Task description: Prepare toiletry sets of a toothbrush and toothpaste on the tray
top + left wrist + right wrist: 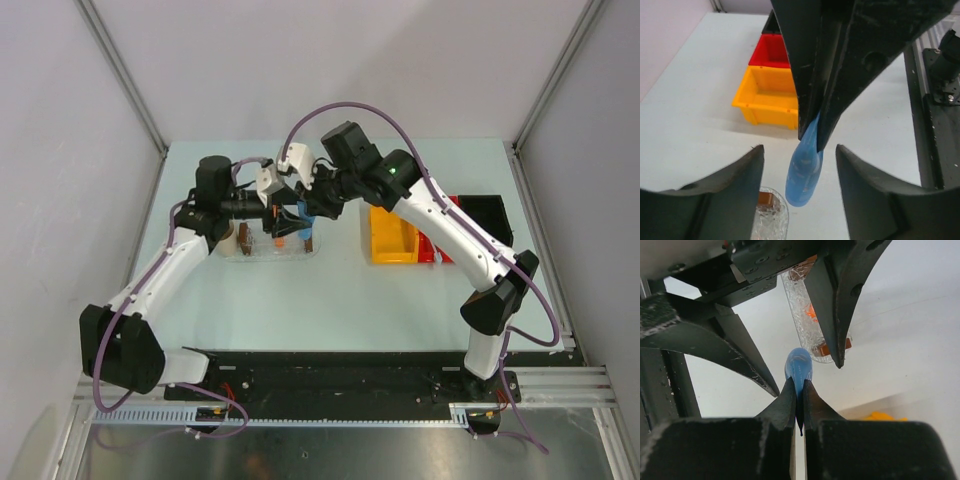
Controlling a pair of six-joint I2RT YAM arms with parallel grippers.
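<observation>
One blue tube (pixel 799 366) in right claw (pixel 799 386)

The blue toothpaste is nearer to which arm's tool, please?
Right. The right tool is shut on the blue toothpaste; the left tool is open, flanking it without touching.

The right gripper (pixel 798 392) has its jaws pinched on the blue toothpaste (pixel 799 367) near the tray (pixel 800 310).

The left hand (pixel 284 222) crowds the right hand (pixel 306 213) above the tray (pixel 258 255).
</observation>
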